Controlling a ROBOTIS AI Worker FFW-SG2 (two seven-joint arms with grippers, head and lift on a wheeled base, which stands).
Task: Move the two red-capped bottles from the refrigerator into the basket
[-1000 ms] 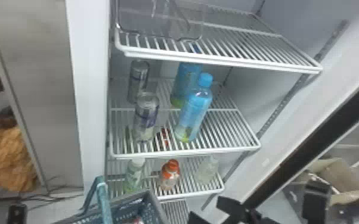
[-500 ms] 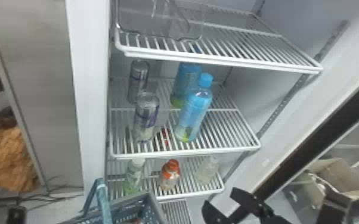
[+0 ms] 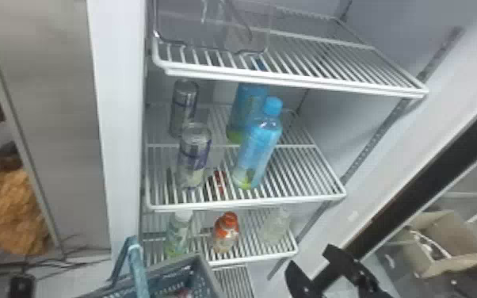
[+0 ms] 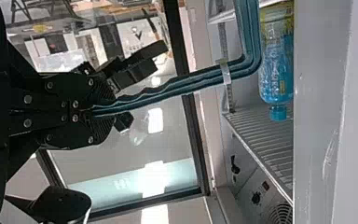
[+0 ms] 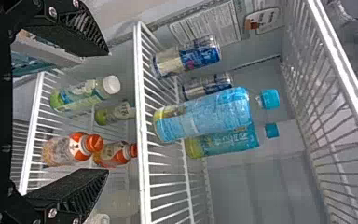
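While the left gripper (image 4: 108,111) is closed around the handle (image 4: 205,79) of a blue-grey plastic basket (image 3: 206,273), the right gripper (image 3: 307,255) stands with its two flat black fingers spread wide, and nothing is held there. From where I stand, the basket hangs before the refrigerator, close to the left front corner of the white wire lower shelf (image 3: 249,258). On that shelf, one clear plastic bottle with a red cap and a red-and-white label (image 5: 70,148) stands upright near the front edge, and a second red-capped bottle (image 5: 114,154) stands behind it. A white-capped green bottle (image 3: 178,234) is toward the left edge, a clear bottle (image 3: 275,228) toward the right. The middle shelf (image 3: 289,199) carries two silver-and-blue cans (image 3: 194,154) on its left side, with two blue-capped blue bottles (image 3: 259,146) just beside them.
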